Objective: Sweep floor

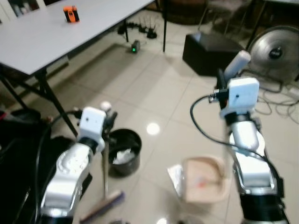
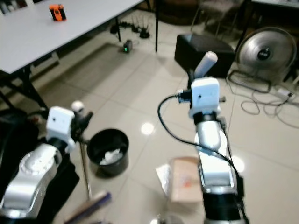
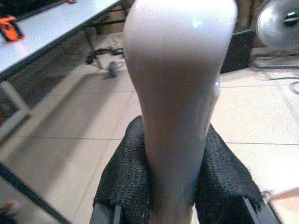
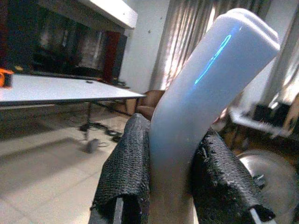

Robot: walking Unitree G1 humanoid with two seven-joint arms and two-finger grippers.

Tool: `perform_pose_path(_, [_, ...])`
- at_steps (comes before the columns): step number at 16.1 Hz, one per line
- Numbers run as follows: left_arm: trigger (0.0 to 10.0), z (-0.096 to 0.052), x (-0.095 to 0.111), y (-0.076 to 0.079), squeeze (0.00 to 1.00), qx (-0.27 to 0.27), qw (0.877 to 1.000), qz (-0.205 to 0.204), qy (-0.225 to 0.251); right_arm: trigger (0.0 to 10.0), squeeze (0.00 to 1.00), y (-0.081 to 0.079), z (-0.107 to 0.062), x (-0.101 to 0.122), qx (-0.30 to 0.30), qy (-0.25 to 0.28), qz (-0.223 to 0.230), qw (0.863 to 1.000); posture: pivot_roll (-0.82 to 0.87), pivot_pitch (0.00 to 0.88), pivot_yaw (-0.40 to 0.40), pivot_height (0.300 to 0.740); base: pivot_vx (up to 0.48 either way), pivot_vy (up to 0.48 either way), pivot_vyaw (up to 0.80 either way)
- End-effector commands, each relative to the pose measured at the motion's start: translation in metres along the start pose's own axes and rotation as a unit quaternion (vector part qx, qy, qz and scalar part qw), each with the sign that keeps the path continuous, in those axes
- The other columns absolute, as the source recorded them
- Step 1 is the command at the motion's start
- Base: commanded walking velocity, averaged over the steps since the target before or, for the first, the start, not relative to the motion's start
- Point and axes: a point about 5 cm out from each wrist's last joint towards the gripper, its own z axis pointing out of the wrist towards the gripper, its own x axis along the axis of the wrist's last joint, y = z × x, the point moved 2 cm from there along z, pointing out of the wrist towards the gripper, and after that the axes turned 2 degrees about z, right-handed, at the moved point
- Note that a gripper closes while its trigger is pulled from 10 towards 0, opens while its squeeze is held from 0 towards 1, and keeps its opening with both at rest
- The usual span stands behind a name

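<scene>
The left gripper [image 3: 173, 186] is closed around the pale handle of the broom [image 1: 105, 177]; in the left wrist view its two black fingers [image 3: 126, 182] press on both sides of the handle. The thin broom shaft goes down from this gripper to the broom head, which lies on the tiled floor [image 1: 154, 88] near the bottom edge of the left eye view. The right gripper [image 4: 170, 177] is pinching the pale, curved handle of the dustpan [image 1: 205, 179], with a black finger on each side of it, and the handle tip rises above the white wrist block. The pinkish dustpan pan is low in front of the right arm, close to the floor, and a crumpled clear wrapper [image 1: 176, 177] lies just beside it. A black bin [image 1: 122, 151] with white paper inside stands on the floor just beside the broom shaft. Further away there is a white table [image 1: 46, 37] with a small orange object [image 1: 70, 13] on it, a black box [image 1: 210, 52] and a round metal fan [image 1: 275, 51]
</scene>
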Motion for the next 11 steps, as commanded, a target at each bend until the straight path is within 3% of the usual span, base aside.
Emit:
perform_pose_path(1, [10.0, 0.003, 0.010, 0.000, 0.00, 0.005, 1.000, 0.007, 0.021, 10.0, 0.00, 0.007, -0.001, 0.003, -0.001, 0.002, 0.001, 1.000, -0.04, 0.057, 0.056, 0.740, 0.000, -0.428, 0.00])
perform_pose_path(5, [10.0, 0.011, 0.016, -0.007, 0.00, 0.038, 0.999, 0.005, 0.035, 10.0, 0.00, 0.004, -0.005, -0.001, 0.007, -0.009, 0.025, 1.000, -0.04, 0.059, 0.060, 0.740, 0.000, -0.426, 0.00])
perform_pose_path(9, [10.0, 0.025, 0.027, 0.003, 0.00, 0.037, 0.998, -0.001, 0.058, 10.0, 0.00, 0.004, -0.010, -0.002, 0.009, -0.018, 0.043, 0.999, -0.06, 0.055, 0.071, 0.740, 0.000, -0.421, 0.00])
perform_pose_path(11, [10.0, 0.031, 0.031, 0.001, 0.00, 0.040, 0.997, -0.020, 0.061, 10.0, 0.00, 0.010, -0.013, -0.009, -0.039, -0.047, 0.110, 0.992, -0.06, 0.049, 0.072, 0.740, 0.000, 0.000, 0.00])
